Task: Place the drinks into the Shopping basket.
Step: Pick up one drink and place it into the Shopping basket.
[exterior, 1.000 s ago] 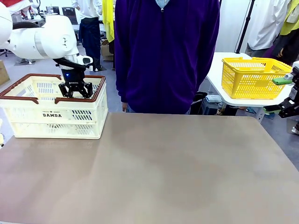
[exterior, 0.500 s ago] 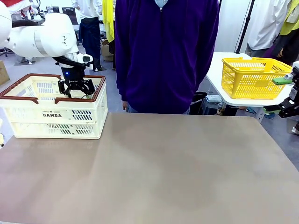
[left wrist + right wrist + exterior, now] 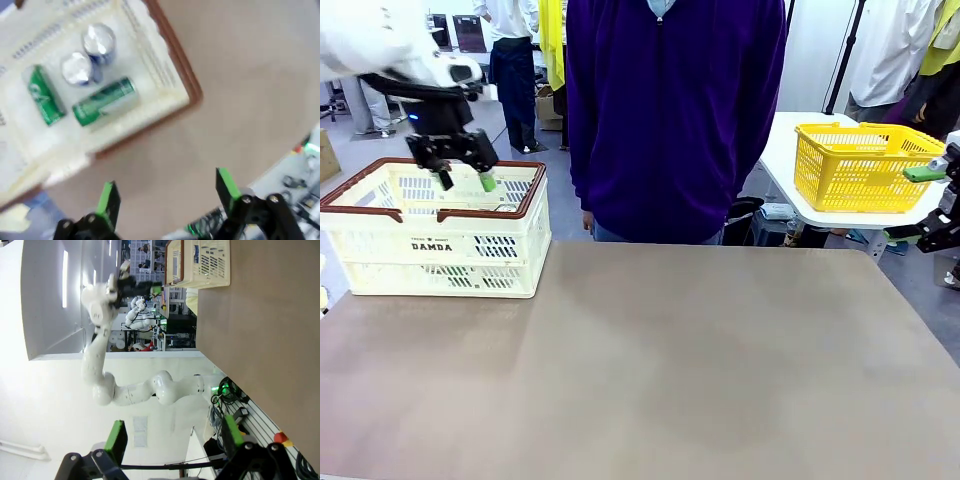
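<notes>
We see the table [image 3: 720, 380] as the biggest thing here, bare and brown, with a person [image 3: 675, 110] in a purple top standing at its far edge. Next in size is the Shopping basket [image 3: 525, 215], off to the side of the jaws of our left gripper [image 3: 460, 168], which hangs just past its brown rim with fingers spread apart and nothing between them. The left wrist view looks down past those spread green pads [image 3: 107, 197] into the crate, where 4 cans lie or stand: 2 blue cans [image 3: 100, 42] upright side by side and 2 green cans [image 3: 102, 100] on their sides just beside them. We judge the drinks are all in.

Our right gripper [image 3: 172, 437] is parked well off the table's right side, its jaws wide and empty too.

What could go wrong: if our left arm swings sideways while this low, a fingertip could catch the basket rim and drag the crate.
</notes>
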### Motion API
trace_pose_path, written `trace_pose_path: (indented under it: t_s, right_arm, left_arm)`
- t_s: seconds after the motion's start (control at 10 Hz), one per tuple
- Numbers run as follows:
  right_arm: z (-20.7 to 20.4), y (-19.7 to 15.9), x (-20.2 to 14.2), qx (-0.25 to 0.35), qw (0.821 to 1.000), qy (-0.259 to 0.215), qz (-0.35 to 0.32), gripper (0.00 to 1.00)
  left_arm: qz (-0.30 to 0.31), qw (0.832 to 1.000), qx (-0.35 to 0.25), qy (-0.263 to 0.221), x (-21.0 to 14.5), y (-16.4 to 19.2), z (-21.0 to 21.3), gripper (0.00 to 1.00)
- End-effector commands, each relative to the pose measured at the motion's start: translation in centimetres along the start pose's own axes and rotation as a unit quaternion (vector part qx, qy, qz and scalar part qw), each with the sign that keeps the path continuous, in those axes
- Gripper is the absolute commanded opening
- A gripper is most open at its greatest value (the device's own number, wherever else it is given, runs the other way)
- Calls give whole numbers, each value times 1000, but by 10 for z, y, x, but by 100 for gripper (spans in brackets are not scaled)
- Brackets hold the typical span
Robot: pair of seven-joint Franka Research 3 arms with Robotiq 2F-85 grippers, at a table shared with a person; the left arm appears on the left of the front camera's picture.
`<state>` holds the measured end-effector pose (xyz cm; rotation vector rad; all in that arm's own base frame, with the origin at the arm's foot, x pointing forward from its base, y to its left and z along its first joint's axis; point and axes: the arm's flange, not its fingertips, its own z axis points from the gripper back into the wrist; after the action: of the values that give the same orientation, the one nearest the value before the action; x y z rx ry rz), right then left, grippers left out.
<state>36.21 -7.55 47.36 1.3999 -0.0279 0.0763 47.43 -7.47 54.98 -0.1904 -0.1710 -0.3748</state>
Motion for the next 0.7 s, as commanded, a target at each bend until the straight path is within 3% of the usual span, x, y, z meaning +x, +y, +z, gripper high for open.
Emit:
trace_pose_path:
  t_s: [0.0, 0.1, 0.2, 0.4, 0.5, 0.6]
  right_arm:
    - [1, 3, -2, -5, 1000, 7, -6, 100]
    - [1, 3, -2, -5, 1000, 7, -6, 100]
    - [1, 3, -2, -5, 1000, 7, -6, 100]
    - [1, 3, -2, -5, 1000, 7, -6, 100]
    - [1, 3, -2, -5, 1000, 7, -6, 100]
    - [1, 3, -2, -5, 1000, 7, -6, 100]
  left_arm:
    - [-52, 997, -29, -43, -100, -9, 15, 100]
    - [-89, 993, -61, -47, -143, -7, 27, 100]
    - [-89, 986, -112, -81, -171, 10, 44, 100]
    - [-66, 949, -265, -157, -193, 67, 81, 100]
    - [-80, 901, -391, -173, -199, 102, 91, 100]
    - [16, 864, -456, -213, -200, 131, 91, 100]
